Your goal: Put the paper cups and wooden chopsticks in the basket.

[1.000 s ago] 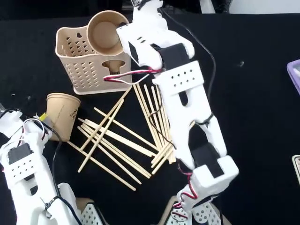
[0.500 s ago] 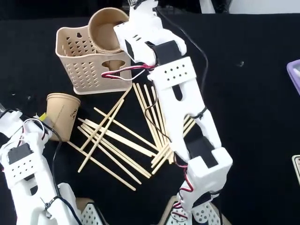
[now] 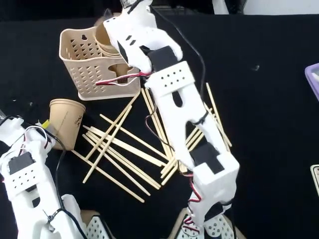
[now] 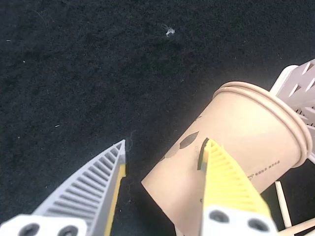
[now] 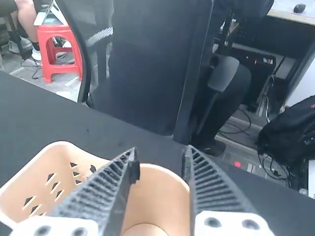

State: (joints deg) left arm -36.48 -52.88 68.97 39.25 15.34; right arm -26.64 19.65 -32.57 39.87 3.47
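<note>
A beige slotted basket (image 3: 82, 59) stands at the back left. My right gripper (image 3: 115, 25) hangs over it, part open at a paper cup (image 3: 102, 39) whose rim shows between the black fingers (image 5: 106, 194) above the basket (image 5: 44, 184). A second paper cup (image 3: 67, 122) lies on its side in front of the basket. My left gripper (image 3: 30, 127) is open beside it, the yellow finger (image 4: 224, 179) over the side of the lying paper cup (image 4: 241, 140), the grey one on bare cloth. Several wooden chopsticks (image 3: 124, 149) lie scattered mid-table, some under the right arm.
A black cloth covers the table. The corner of a purple container (image 3: 314, 79) pokes in at the right edge. More chopsticks (image 3: 217, 117) lie to the right of the right arm. Beyond the table's far side stands a dark office chair (image 5: 147, 64).
The right arm has swung left, uncovering chopsticks on its right. The left arm and the lying cup have not moved.
</note>
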